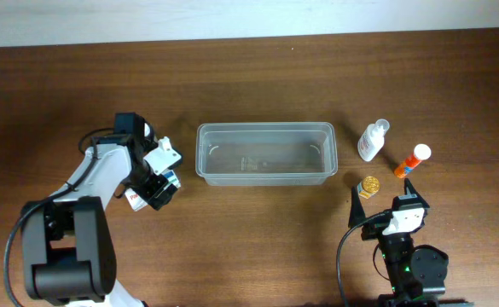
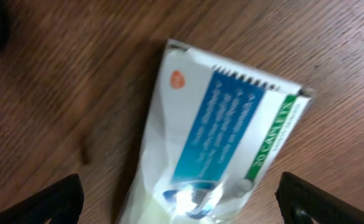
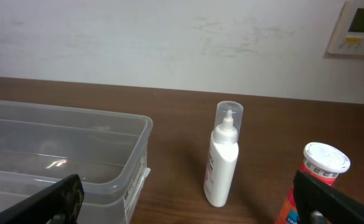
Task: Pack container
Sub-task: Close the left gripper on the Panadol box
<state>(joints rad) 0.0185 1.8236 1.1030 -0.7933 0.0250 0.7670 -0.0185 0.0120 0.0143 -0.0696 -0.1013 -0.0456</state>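
The container point(image 1: 266, 128) is a clear rectangular tub, empty, at the table's middle; its right end shows in the right wrist view point(image 3: 126, 134). A small white box with a blue and green label point(image 2: 225, 124) lies flat on the table left of the tub, and in the overhead view point(image 1: 133, 199) it is partly hidden. My left gripper point(image 1: 158, 182) hangs just over the box, open, with one finger on each side point(image 2: 178, 202). My right gripper point(image 1: 384, 203) is open and empty near the front edge, right of the tub point(image 3: 194, 208).
A white pump bottle point(image 1: 371, 141) stands right of the tub, also in the right wrist view point(image 3: 222, 162). An orange tube with a white cap point(image 1: 411, 160) stands beside it point(image 3: 315, 180). A small gold-topped item point(image 1: 368, 186) sits just ahead of my right gripper.
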